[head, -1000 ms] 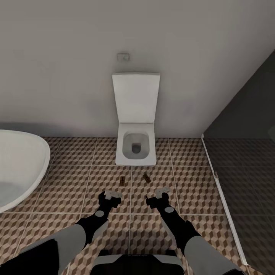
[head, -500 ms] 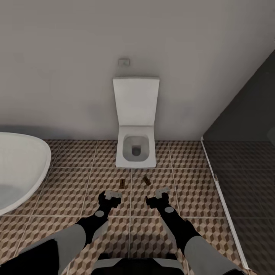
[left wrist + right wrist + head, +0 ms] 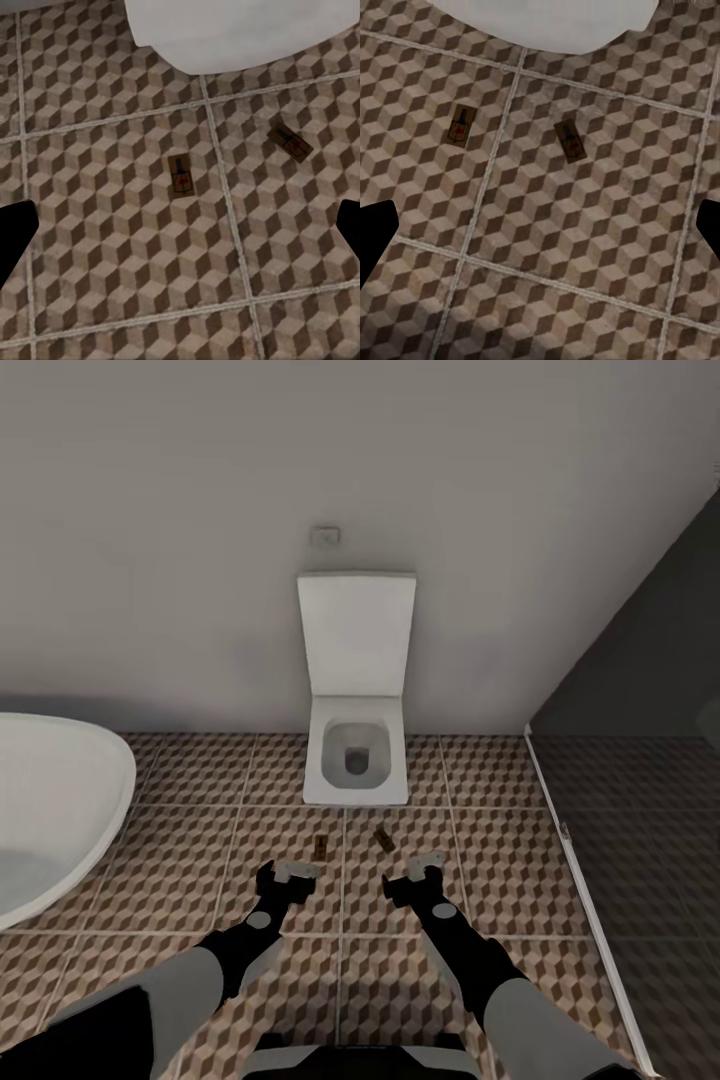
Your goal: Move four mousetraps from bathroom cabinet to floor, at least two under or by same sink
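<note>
Two mousetraps lie flat on the bathroom floor (image 3: 180, 860) in front of a toilet: one (image 3: 320, 847) to the left, one (image 3: 383, 840) to the right, with a tile joint between them. My left gripper (image 3: 290, 875) hovers just short of the left trap, open and empty. Beside it, my right gripper (image 3: 415, 875) is open and empty too, near the right trap. The left wrist view looks down on both traps (image 3: 181, 175) (image 3: 290, 142), and so does the right wrist view (image 3: 459, 125) (image 3: 570, 140). The cabinet and the sink are out of view.
A white toilet (image 3: 356, 760) with its lid up stands against the grey wall straight ahead. A white oval bathtub (image 3: 50, 800) curves in at the left. At the right, a pale threshold strip (image 3: 575, 860) borders the dark grey shower floor (image 3: 650, 860).
The whole picture has slid a little downward and the toilet looks slightly farther off, so the camera has moved. Both arms keep the same pose and the traps lie where they were.
</note>
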Controlling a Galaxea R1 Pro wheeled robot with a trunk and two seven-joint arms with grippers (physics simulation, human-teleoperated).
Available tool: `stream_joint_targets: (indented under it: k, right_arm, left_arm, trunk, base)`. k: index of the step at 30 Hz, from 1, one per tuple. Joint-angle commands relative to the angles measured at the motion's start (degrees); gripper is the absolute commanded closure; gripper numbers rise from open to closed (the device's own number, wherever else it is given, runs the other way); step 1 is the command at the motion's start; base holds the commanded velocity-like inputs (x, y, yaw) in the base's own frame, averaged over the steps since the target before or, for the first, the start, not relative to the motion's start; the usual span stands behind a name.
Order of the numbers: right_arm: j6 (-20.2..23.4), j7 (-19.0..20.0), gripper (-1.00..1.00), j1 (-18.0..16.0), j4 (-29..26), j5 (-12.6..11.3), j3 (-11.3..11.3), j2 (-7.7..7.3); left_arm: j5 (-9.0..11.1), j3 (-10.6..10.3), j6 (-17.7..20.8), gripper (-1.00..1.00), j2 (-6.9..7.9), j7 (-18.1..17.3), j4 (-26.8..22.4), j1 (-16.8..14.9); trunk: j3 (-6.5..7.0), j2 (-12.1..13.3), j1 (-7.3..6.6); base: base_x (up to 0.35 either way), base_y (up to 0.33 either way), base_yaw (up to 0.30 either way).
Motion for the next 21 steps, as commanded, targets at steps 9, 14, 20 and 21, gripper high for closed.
stream_joint_targets:
  k: [9,14,20,21]
  right_arm:
    - [-4.8,-0.5,-1.0,0.0,1.7,0.2,0.3,-1.86]
    - [-6.0,-0.5,-1.0,0.0,3.9,0.2,0.3,-2.64]
    - [-7.3,-0.4,-1.0,0.0,6.7,0.2,0.3,-3.07]
    - [-7.7,-0.5,-1.0,0.0,7.3,0.2,0.3,-3.16]
  left_arm:
    - [0.3,-0.5,-2.7,-1.0,1.48,0.4,0.2,0.2]
    - [0.3,-0.5,-4.2,-1.0,2.22,0.3,0.3,0.3]
    - [0.3,-0.5,-4.6,-1.0,2.53,-1.5,1.0,0.4]
    - [0.3,-0.5,-4.7,-1.0,2.54,-2.0,1.3,0.4]
  trunk:
    - [0.77,-0.1,0.03]
    - [1.24,-0.1,0.03]
    - [1.8,-0.1,0.03]
    - [1.89,-0.1,0.03]
  base:
    - [0.0,0.0,0.0]
    - [0.0,0.0,0.0]
    - [0.0,0.0,0.0]
    - [0.0,0.0,0.0]
